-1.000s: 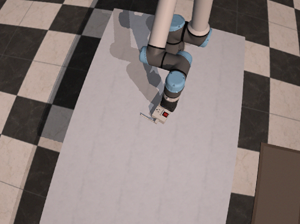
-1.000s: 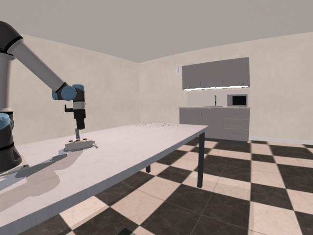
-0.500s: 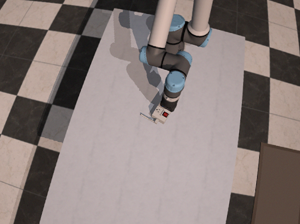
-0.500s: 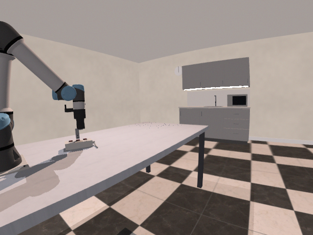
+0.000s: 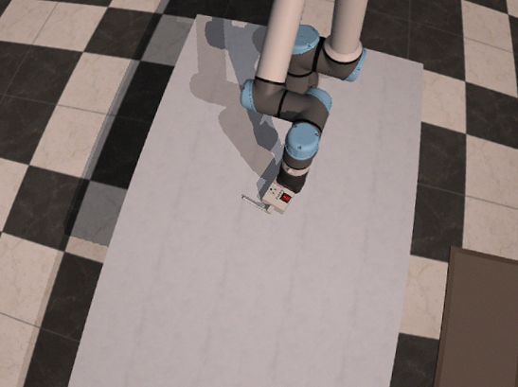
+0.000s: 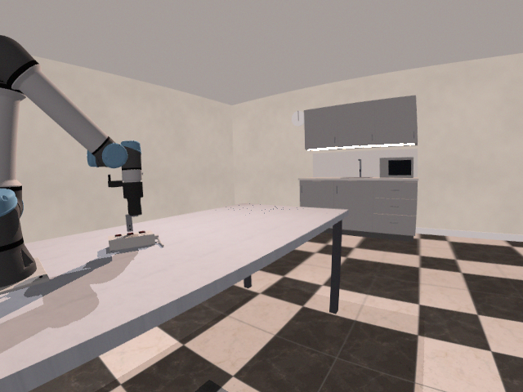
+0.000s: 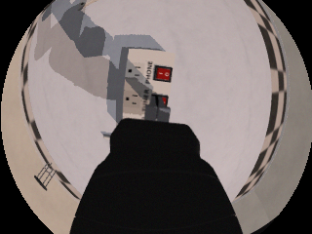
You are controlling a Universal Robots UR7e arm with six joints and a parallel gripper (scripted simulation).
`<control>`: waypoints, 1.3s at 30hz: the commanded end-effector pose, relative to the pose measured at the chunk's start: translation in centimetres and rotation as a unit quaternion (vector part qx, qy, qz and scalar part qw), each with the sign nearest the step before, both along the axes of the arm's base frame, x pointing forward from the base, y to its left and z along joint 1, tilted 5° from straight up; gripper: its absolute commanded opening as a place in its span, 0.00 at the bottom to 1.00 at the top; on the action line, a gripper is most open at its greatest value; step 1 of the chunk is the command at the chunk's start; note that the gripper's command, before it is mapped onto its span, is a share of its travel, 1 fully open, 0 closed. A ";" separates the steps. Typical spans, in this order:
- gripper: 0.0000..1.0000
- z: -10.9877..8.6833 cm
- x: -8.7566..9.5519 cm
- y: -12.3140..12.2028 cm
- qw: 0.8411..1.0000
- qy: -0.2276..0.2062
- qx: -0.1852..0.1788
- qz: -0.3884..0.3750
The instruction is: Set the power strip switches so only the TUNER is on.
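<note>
- Power strip (image 5: 276, 199): off-white body, red rocker switches (image 7: 163, 74)
- Gripper (image 6: 129, 226): black body, grey fingers closed with nothing between
- Arm (image 5: 281, 27): white tubes, dark grey joints, light blue caps
- Table (image 5: 235, 306): pale grey-white top, dark legs
- Floor (image 6: 380, 320): black and cream checkerboard
- Mat (image 5: 480, 343): brown, darker border

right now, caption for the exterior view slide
Closed claw poised over the power strip lying flat on the white table.

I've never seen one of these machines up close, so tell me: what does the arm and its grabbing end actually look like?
The arm is made of pale, whitish tubes linked by dark grey elbow joints with light blue round caps. It ends in a black, blocky gripper with two slim dark fingers. No loose cables or markings show.
</note>
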State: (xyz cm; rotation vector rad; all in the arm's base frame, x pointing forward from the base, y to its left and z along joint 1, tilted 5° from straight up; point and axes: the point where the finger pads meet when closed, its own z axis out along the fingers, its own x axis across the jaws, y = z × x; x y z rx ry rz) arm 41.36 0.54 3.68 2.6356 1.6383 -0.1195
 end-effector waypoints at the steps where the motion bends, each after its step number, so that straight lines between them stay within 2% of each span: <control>1: 0.00 0.0 -0.1 -0.1 1.000 0.000 0.000 -0.001; 39: 0.00 -0.4 -0.2 -0.1 1.000 0.002 0.000 -0.001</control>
